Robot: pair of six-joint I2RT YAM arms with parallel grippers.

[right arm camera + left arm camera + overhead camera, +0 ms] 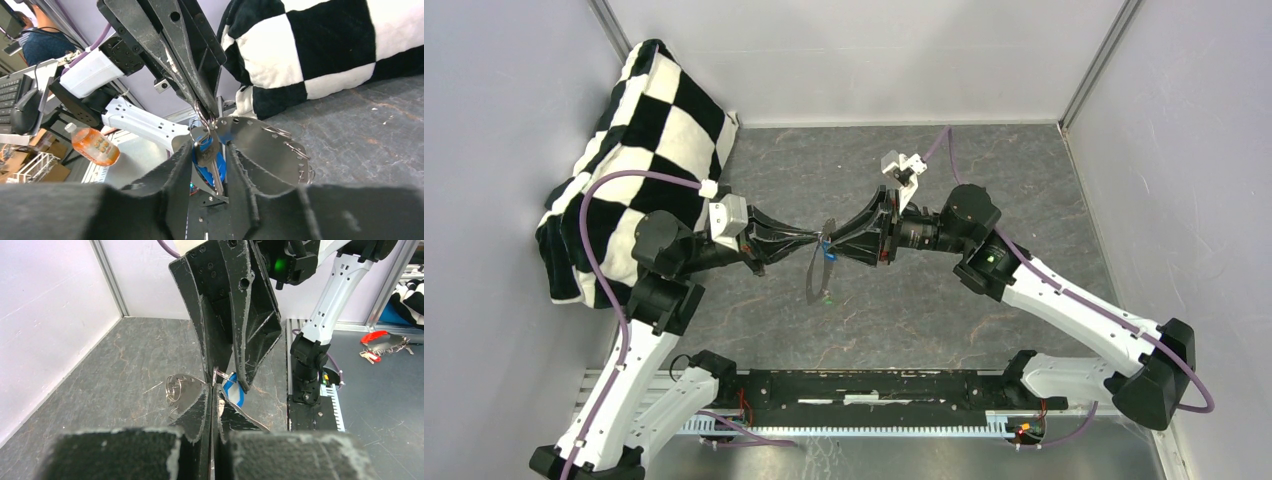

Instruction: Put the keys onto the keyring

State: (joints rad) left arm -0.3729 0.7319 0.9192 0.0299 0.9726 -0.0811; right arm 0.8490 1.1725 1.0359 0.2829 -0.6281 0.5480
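The keyring (815, 275) is a thin grey oval metal piece with holes along its rim and small split rings. It hangs upright between the two grippers at mid-table. My left gripper (814, 238) is shut on its upper edge; the left wrist view shows the fingers (204, 407) pressed together on the keyring (186, 390). My right gripper (831, 246) faces it, tip to tip, and is closing on the blue-headed key (210, 162), whose small ring meets the keyring (260, 142). The blue head also shows in the left wrist view (234, 392). A green speck (826, 297), the green key, sits at the keyring's lower end.
A black-and-white checkered cushion (639, 140) leans in the back left corner. Grey walls enclose the dark stone-patterned floor (984, 180). A black rail (874, 385) runs along the near edge between the arm bases. Another bunch of keys (382, 342) lies outside the enclosure.
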